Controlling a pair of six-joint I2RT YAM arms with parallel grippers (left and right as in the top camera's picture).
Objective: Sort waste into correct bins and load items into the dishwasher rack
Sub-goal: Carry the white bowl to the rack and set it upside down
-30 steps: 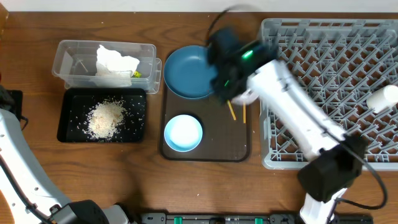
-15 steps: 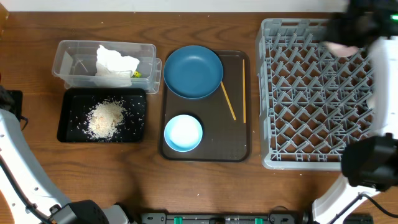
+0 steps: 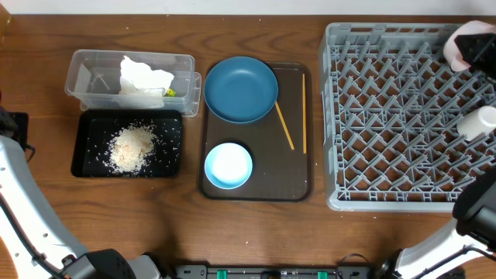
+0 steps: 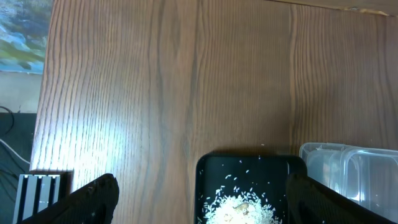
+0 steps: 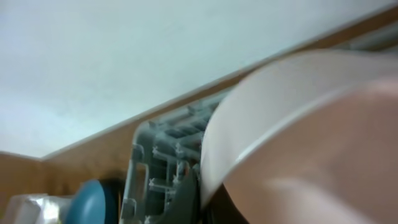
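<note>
Overhead bright, even, sharp, shadows soft and short, pink bowl (image 3: 471, 39) smeared at frame edge, left wrist crisp, glare patch on wooden table (image 4: 81, 149), right wrist badly blurred, bowl out of focus, wall (image 5: 124, 56) washed pale

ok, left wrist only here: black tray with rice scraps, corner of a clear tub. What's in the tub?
Observer: Crumpled white tissue and a yellow-green printed wrapper, inside the clear plastic rectangular tub.
Operator: Right arm?
Observer: Right gripper shut on a pink round bowl at the grey plastic dishwasher rack's far right corner.
Operator: What's on the brown serving tray?
Observer: Dark blue round plate, light blue bowl, two thin wooden chopsticks.
</note>
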